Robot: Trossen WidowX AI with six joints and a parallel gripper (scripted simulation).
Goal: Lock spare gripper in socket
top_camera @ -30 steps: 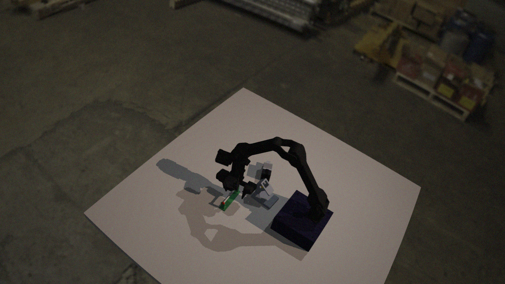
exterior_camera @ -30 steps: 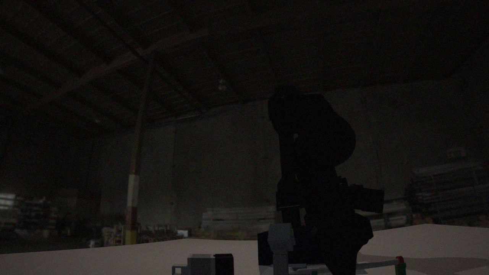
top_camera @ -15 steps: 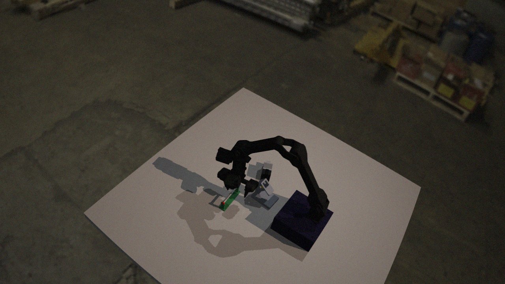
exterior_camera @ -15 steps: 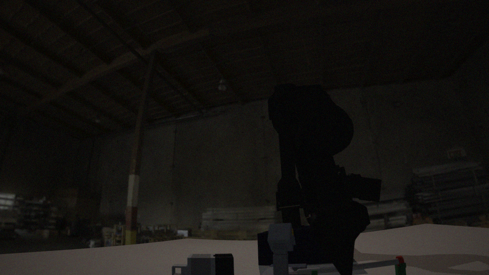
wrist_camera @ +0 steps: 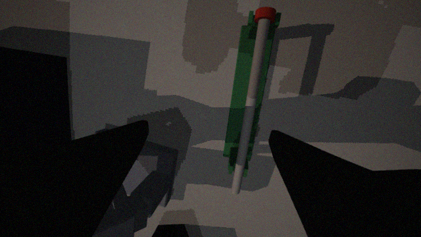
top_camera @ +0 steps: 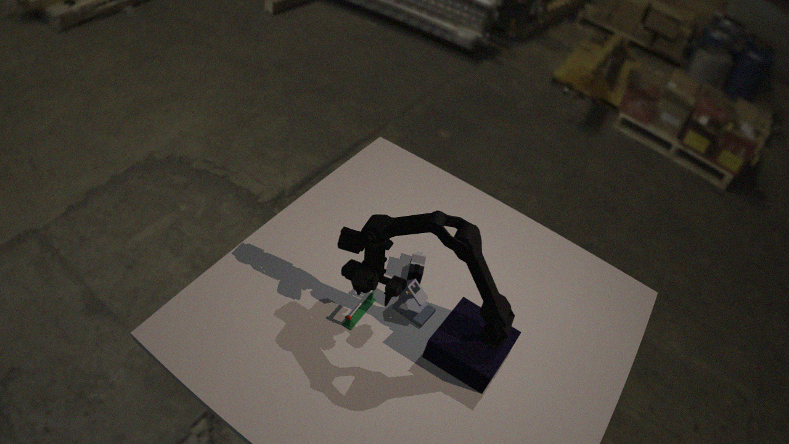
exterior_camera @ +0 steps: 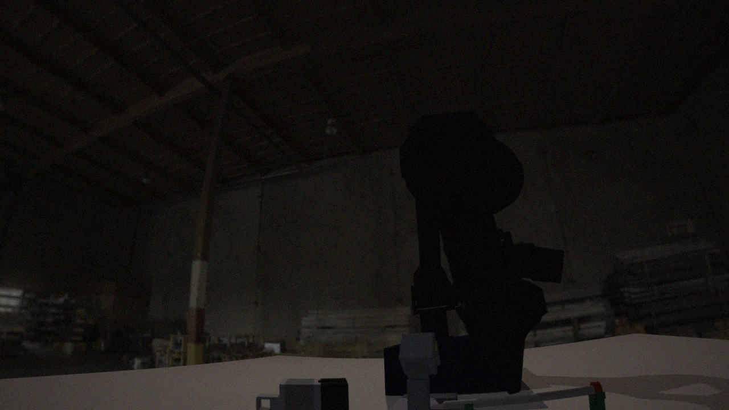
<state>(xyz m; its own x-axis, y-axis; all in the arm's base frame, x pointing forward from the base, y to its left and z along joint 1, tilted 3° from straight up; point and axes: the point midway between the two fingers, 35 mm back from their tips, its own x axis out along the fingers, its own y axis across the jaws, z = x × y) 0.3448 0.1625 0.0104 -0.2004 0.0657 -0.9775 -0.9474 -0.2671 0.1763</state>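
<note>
Lock pin (top_camera: 360, 303) (exterior_camera: 550, 393) (wrist_camera: 254, 76) is out of the socket, lying lengthwise over the green cradle (top_camera: 358, 320) (exterior_camera: 597, 401) (wrist_camera: 237, 82), red head at one end, bare tip past the other. Your hand (top_camera: 373, 298) (exterior_camera: 510, 377) (wrist_camera: 210, 131) is wide, nothing held, above the pin w/ fingertips either side in wrist view; contact n/v. Mount w/ socket (top_camera: 415, 290) (exterior_camera: 418, 354) (wrist_camera: 158, 184) stands nearby on the table (top_camera: 524, 248) (exterior_camera: 152, 382) (wrist_camera: 263, 214); spare gripper (top_camera: 416, 266) (exterior_camera: 300, 392), prob. undocked, is beyond it in top view. Extraction looks done; docking likely next.

Risks: lateral move while low could clip the pin, roll it off the cradle. Swinging over w/ fingers wide may bump the mount. Bad grip angle on spare = spigot jams, or holes misalign, so pin won't pass later.
</note>
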